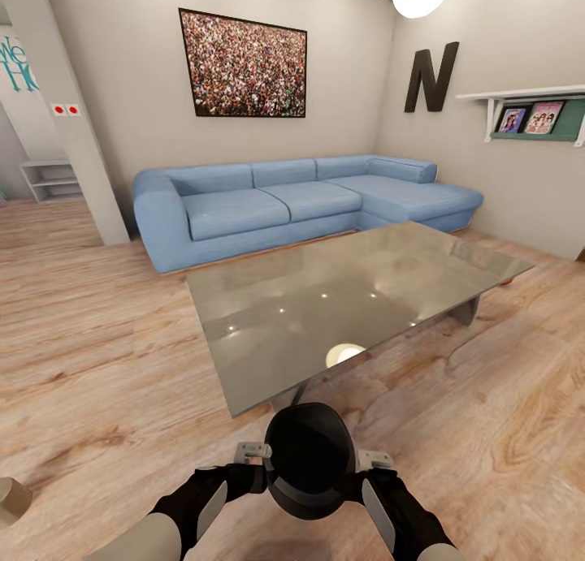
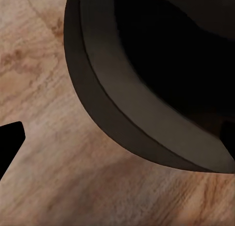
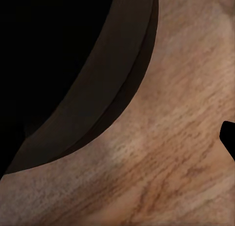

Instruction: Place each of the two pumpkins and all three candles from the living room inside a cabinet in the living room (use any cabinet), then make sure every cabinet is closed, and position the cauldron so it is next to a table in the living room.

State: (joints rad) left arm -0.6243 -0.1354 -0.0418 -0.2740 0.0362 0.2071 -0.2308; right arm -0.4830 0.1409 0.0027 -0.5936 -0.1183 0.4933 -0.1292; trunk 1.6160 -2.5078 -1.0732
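Observation:
The matte-black cauldron hangs low in front of me, tilted, with its wide mouth towards the head camera. My left gripper is open around its rim at one side, and my right gripper is open at the opposite side. The left wrist view has the cauldron's rim close up over the wood floor, with a black fingertip at each side edge. In the right wrist view the rim and two fingertips appear the same way. The glossy glass-topped table stands just beyond the cauldron.
A long blue corner sofa runs along the far wall behind the table. A white pillar stands at the left. A small beige-grey round thing lies on the floor, cut off by the frame's left edge. Wood floor extends to the table's left and right.

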